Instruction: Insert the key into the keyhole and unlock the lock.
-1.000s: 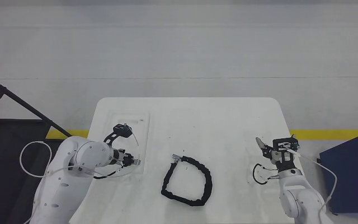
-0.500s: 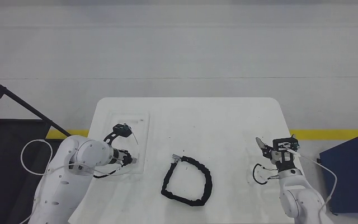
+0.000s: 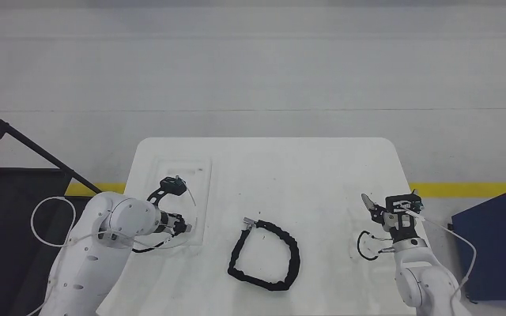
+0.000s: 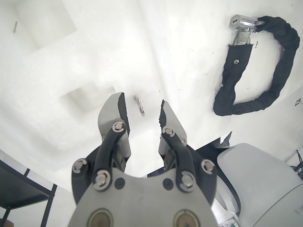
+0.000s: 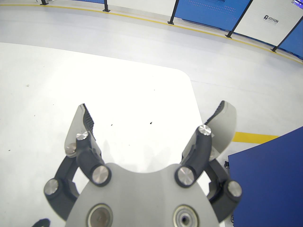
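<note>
Silver key (image 4: 139, 106) lies on foam (image 4: 71, 55) near the table's (image 3: 316, 166) left edge, untouched inside the spread left pincer (image 4: 142, 99); right pincer (image 5: 152, 105) gapes wide.

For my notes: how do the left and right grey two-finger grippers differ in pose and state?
The left gripper is over the white foam tray, the small silver key lined up between its fingertips; the right gripper is over the white table near a corner, nothing between its fingertips. The left gripper's jaws stand narrower than the right gripper's, which are spread wide. Both are open and empty.
</note>
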### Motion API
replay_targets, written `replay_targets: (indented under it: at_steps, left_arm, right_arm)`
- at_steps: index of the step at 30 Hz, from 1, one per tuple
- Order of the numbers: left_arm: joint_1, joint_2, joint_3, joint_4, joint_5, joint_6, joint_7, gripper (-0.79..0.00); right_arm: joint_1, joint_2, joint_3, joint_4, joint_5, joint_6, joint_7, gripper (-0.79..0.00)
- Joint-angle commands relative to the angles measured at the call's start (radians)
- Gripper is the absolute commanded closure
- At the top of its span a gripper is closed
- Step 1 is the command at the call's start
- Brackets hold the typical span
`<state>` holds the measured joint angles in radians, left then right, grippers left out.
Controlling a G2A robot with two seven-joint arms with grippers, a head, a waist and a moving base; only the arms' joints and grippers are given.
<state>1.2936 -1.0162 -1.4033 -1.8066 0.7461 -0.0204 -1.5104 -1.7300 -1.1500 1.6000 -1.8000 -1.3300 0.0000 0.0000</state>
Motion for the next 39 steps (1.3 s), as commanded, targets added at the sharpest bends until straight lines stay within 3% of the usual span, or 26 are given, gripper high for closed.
replay_targets:
  at_steps: [1, 15, 18, 19, 22, 25, 39]
  left_arm:
    - [0.000, 0.001, 0.001, 0.002, 0.000, 0.002, 0.001, -0.289]
    - [-0.007, 0.010, 0.016, 0.005, -0.016, 0.007, 0.025, -0.280]
    - [-0.009, 0.012, 0.020, 0.007, -0.012, 0.011, 0.030, -0.240]
    - [-0.010, 0.012, 0.021, 0.008, -0.014, 0.013, 0.033, -0.175]
    - [-0.011, 0.014, 0.022, 0.008, -0.012, 0.017, 0.039, -0.142]
    - [-0.013, 0.016, 0.023, 0.006, -0.008, 0.024, 0.041, 0.000]
    - [-0.002, 0.038, -0.068, -0.102, 0.025, 0.076, -0.013, 0.000]
  right_arm:
    - [0.000, 0.000, 0.000, 0.000, 0.000, 0.000, 0.000, -0.785]
    - [0.000, 0.000, 0.000, 0.000, 0.000, 0.000, 0.000, -0.785]
    - [0.000, 0.000, 0.000, 0.000, 0.000, 0.000, 0.000, -0.785]
    - [0.000, 0.000, 0.000, 0.000, 0.000, 0.000, 0.000, -0.785]
    - [0.000, 0.000, 0.000, 0.000, 0.000, 0.000, 0.000, -0.785]
    - [0.000, 0.000, 0.000, 0.000, 0.000, 0.000, 0.000, -0.785]
    - [0.000, 0.000, 0.000, 0.000, 0.000, 0.000, 0.000, -0.785]
